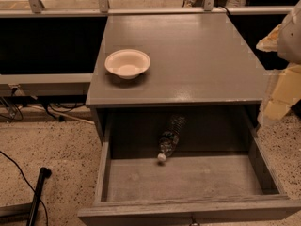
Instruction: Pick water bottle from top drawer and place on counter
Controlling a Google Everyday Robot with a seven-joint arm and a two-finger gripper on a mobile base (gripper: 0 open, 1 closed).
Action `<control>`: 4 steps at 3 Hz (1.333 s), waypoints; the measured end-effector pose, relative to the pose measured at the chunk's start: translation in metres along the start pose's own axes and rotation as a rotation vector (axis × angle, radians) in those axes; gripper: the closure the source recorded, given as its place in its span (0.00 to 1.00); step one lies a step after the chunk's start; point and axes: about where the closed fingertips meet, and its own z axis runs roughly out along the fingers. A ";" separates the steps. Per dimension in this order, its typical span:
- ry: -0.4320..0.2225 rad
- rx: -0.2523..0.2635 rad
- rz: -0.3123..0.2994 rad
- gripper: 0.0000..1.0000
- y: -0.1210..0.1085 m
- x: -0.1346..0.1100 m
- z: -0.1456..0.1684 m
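The water bottle (170,134) lies on its side in the open top drawer (188,180), towards the back and near the middle, with its white cap pointing to the front. The drawer is pulled far out below the counter (188,55). My gripper (277,100) shows as pale and beige parts at the right edge of the camera view. It is beside the counter's right front corner and above the drawer's right side. It is well apart from the bottle.
A pale round bowl (127,63) stands on the left front part of the counter. A metal rail (141,11) runs behind the counter. A black pole (37,192) and cables (14,109) lie on the speckled floor to the left.
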 end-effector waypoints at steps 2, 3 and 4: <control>-0.020 0.015 0.065 0.00 0.012 -0.009 0.017; -0.126 0.049 0.252 0.00 0.066 -0.046 0.023; -0.193 0.029 0.439 0.00 0.096 -0.051 0.039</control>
